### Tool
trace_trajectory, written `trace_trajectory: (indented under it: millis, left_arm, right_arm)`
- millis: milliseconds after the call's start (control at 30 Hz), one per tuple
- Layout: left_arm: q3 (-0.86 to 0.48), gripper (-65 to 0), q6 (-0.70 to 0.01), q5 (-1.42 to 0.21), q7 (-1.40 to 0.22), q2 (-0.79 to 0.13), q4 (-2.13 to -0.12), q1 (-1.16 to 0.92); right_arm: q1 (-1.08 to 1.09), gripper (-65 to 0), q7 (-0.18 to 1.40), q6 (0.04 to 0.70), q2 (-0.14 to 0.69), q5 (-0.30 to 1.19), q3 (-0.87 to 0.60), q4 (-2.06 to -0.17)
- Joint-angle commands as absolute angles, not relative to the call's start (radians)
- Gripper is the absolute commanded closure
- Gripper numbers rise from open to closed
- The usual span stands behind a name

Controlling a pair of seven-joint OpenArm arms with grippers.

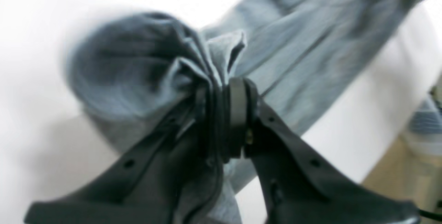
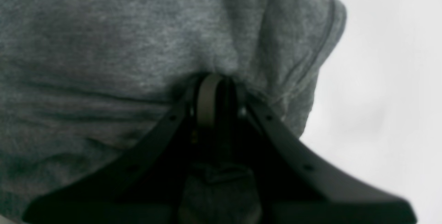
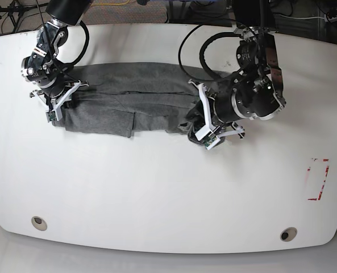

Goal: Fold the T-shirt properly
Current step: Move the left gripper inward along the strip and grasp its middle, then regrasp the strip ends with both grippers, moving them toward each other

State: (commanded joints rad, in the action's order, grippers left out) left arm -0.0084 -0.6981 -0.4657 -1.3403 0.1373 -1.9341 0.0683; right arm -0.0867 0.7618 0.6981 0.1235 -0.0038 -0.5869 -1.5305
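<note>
Lying in a long, rumpled band across the far half of the white bench (image 3: 157, 193), the T-shirt (image 3: 128, 96) is held at both ends. The left pincer (image 1: 224, 89) is clamped on a bunched fold of the cloth, which fans out above its closed tips. The right pincer (image 2: 217, 82) is shut on the fabric near a hemmed sleeve edge. From the base view, the 2 arms sit at opposite ends of the shirt, well apart.
</note>
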Motion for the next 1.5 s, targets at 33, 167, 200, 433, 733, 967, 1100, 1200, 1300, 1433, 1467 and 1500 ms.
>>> trace_trajectory:
  millis: [33,167,200,433,733,967,1100,1200,1300,1433,1467,1500]
  left_arm:
    - [-0.008,-3.7,-0.698,-0.466,-1.340,0.139,-1.934,0.073]
    - [0.008,-3.7,-0.698,-0.466,-1.340,0.139,-1.934,0.082]
    - [0.013,-3.7,-0.698,-0.466,-1.340,0.139,-1.934,0.082]
    - [0.021,-12.9,-0.698,-0.467,-1.342,0.139,-1.934,0.084]
    - [0.091,-31.4,-0.698,-0.472,-1.346,0.157,-1.939,0.084]
    - [0.074,-36.7,-0.698,-0.596,-1.359,0.157,-1.951,0.093]
    - [-0.031,-36.7,-0.698,-0.647,-1.359,0.125,-1.948,0.119]
    - [-0.097,-36.7,-0.698,-0.642,-1.359,0.087,-1.945,0.120]
    - [-0.142,-36.7,-0.698,-0.644,-1.359,0.051,-1.937,0.117]
    - [-0.186,-35.0,-0.698,-0.644,-1.357,-0.018,-1.893,0.111]
    - [-0.199,-33.5,-0.698,-0.644,-1.356,-0.027,-1.882,0.107]
    - [-0.219,-31.0,-0.698,-0.644,-1.356,-0.036,-1.871,0.104]
  right_arm:
    - [-0.087,-6.7,0.762,0.698,0.122,-0.004,-0.587,-1.531]
    - [-0.087,-6.7,0.762,0.698,0.122,-0.004,-0.587,-1.531]
    - [-0.087,-6.7,0.762,0.698,0.122,-0.004,-0.587,-1.531]
    - [-0.084,-6.7,0.763,0.698,0.119,-0.004,-0.587,-1.531]
    - [-0.088,-6.7,0.763,0.698,0.101,-0.008,-0.526,-1.558]
    - [-0.108,-6.7,0.763,0.698,0.097,-0.008,-0.470,-1.598]
    - [-0.108,-6.7,0.763,0.698,0.076,-0.010,-0.466,-1.603]
    - [-0.108,-6.7,0.763,0.698,0.070,-0.010,-0.466,-1.604]
    - [-0.107,-6.7,0.763,0.698,0.070,-0.010,-0.466,-1.601]
    - [-0.105,-6.7,0.763,0.698,0.070,-0.010,-0.466,-1.603]
    - [-0.105,-6.7,0.763,0.698,0.068,-0.010,-0.466,-1.603]
    - [-0.105,-6.7,0.763,0.698,0.067,-0.010,-0.466,-1.603]
